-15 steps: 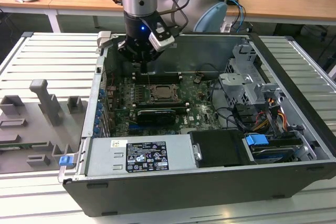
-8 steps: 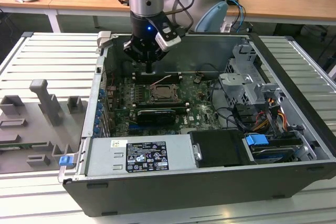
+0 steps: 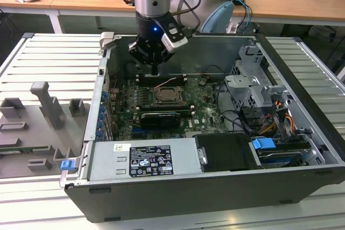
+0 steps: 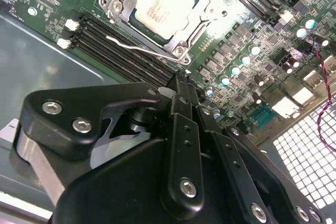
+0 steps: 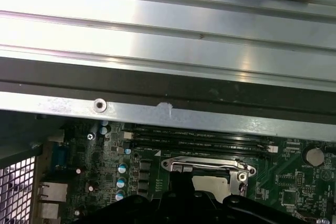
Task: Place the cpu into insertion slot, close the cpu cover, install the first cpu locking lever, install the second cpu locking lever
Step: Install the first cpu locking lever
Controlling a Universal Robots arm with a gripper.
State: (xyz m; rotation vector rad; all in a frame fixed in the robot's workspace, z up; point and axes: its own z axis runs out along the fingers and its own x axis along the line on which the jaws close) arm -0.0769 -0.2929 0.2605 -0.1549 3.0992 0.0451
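So the cpu point(image 4: 160, 8) is already sitting in the insertion slot point(image 4: 185, 38) with the cpu cover point(image 4: 206, 10) down around it. The gripper point(image 3: 155, 69) hangs just above the board beside the socket, fingers pinched together and holding nothing.

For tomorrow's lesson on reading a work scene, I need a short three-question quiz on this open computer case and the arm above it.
1. True or false: the pale silver-beige square cpu already lies in the silvery-rimmed square insertion slot.
2. The thin silvery cpu cover frame is: A) lying down around the chip, B) standing upright, C) removed.
3. Which long narrow black parts lie beside the socket, between it and the black gripper?

Key: 1 true; 2 A; 3 the memory slots.
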